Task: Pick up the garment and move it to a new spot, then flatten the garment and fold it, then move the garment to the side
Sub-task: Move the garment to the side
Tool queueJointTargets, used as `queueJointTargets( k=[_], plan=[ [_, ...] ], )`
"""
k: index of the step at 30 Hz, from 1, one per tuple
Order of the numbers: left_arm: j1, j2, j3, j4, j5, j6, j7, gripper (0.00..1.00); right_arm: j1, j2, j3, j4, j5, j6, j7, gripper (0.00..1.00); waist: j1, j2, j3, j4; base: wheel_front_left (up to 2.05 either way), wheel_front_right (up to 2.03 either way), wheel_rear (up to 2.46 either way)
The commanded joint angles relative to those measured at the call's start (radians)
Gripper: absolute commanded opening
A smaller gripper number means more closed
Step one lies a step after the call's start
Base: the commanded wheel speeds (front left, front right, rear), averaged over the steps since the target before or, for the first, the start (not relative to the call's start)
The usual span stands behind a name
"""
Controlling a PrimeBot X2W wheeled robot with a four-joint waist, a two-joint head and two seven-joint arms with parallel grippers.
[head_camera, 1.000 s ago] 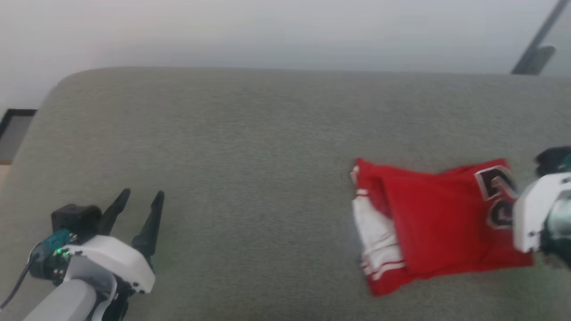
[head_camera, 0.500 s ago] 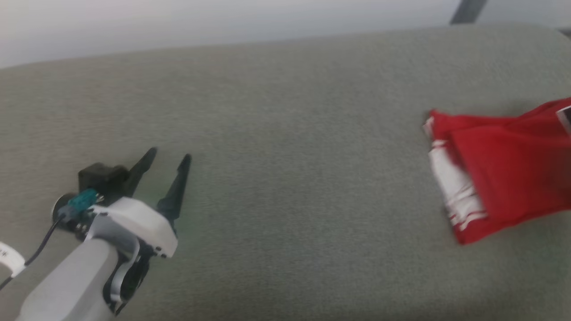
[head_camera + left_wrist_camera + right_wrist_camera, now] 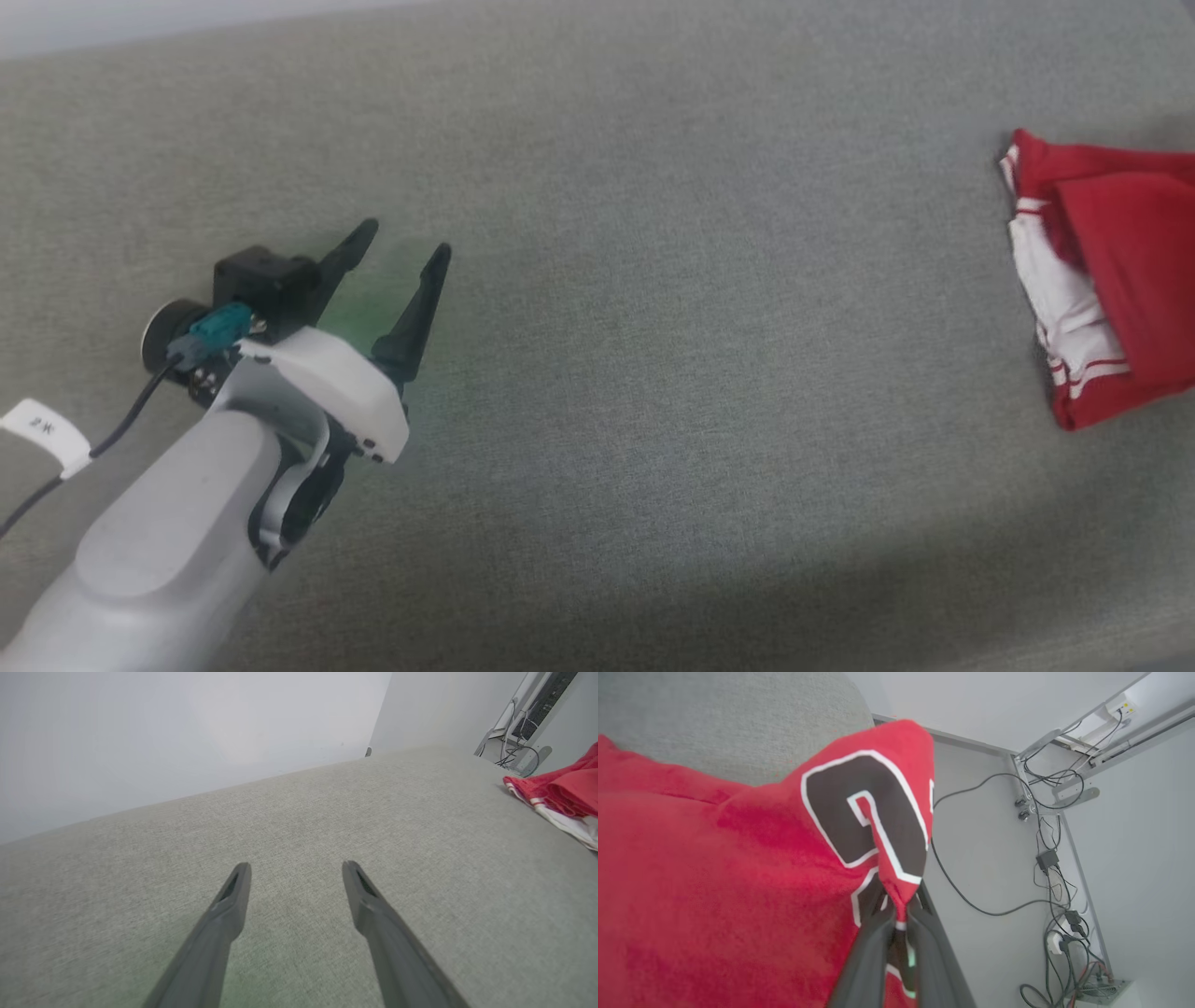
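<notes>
— Grey woven fabric is covering the bench [image 3: 653, 420], which is stretching across the whole head view; a pale wall [image 3: 163, 742] is rising behind its far edge.
— And where is the garment [image 3: 1120, 261] lying?
— It is lying folded at the right end of the bench, red layer on top, a white striped sleeve peeking out on its left side.
— What are the grippers doing?
— The right gripper [image 3: 899, 905] is pinching the cloth beside the dark, white-outlined numeral, its fingers nearly together with red fabric bunching between them. The left gripper [image 3: 404, 239] is hovering over bare bench at the near left, well apart from the garment, its fingers spreading wide and holding nothing.
— Anything smaller?
— Dark cables [image 3: 971, 896] are trailing over the pale floor [image 3: 994, 812] beyond the bench's rounded corner, running toward plugs by the wall.
</notes>
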Motion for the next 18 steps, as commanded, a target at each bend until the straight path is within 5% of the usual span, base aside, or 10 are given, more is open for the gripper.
queueJointTargets(
  k=[1,13,14,16,18],
  plan=[
    [-0.017,-0.004,-0.002,0.005,0.005,-0.005,0.002,1.0,-0.022,0.005,0.005,0.026,-0.008,-0.002,-0.017,0.0,0.0,0.0,0.016,-0.004,0.0,0.0,0.0],
    [-0.072,-0.028,-0.021,0.033,0.011,-0.027,0.01,1.0,-0.137,0.108,-0.014,0.327,-0.09,-0.002,-0.17,0.0,0.0,0.0,0.053,0.021,0.0,0.0,0.0],
    [-0.074,-0.029,-0.022,0.034,0.011,-0.028,0.011,1.0,-0.142,0.115,-0.022,0.348,-0.096,-0.002,-0.182,0.06,0.0,0.0,0.054,0.024,0.0,0.0,0.0],
    [-0.076,-0.027,-0.021,0.039,0.01,-0.027,0.008,1.0,-0.163,0.124,-0.033,0.379,-0.11,-0.002,-0.205,0.4,0.0,0.0,0.052,0.028,0.0,0.0,0.0],
    [-0.073,-0.024,-0.016,0.043,0.004,-0.028,0.0,1.0,-0.183,0.132,-0.034,0.396,-0.121,-0.002,-0.221,1.0,0.0,0.0,0.045,0.031,0.0,0.0,0.0]
  ],
)
